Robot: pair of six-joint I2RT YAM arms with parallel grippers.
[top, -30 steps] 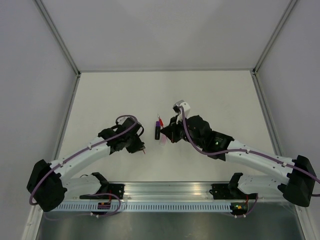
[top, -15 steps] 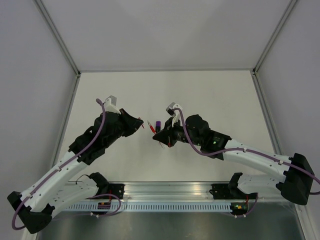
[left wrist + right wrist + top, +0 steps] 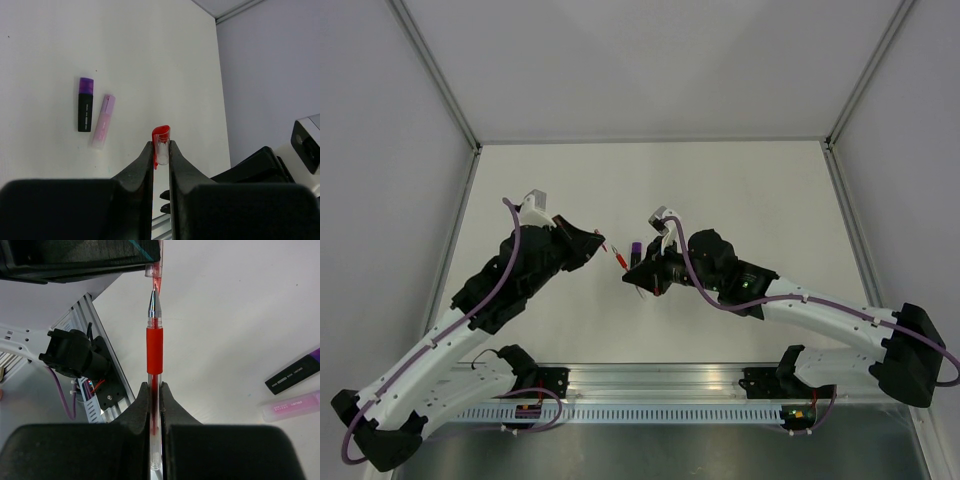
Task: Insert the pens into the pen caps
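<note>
Red pen (image 3: 154, 345), clenched in the right pincer (image 3: 154, 386), now points at the red cap (image 3: 161, 136) clenched in the left pincer (image 3: 161, 146), newly raised just ahead; insertion appears next.

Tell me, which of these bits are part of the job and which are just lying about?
Job: thin red pen in right fingers; small red cap in left fingers.
Just there: black-and-purple marker piece; pale pink marker piece; white table; grey metal rail.
</note>
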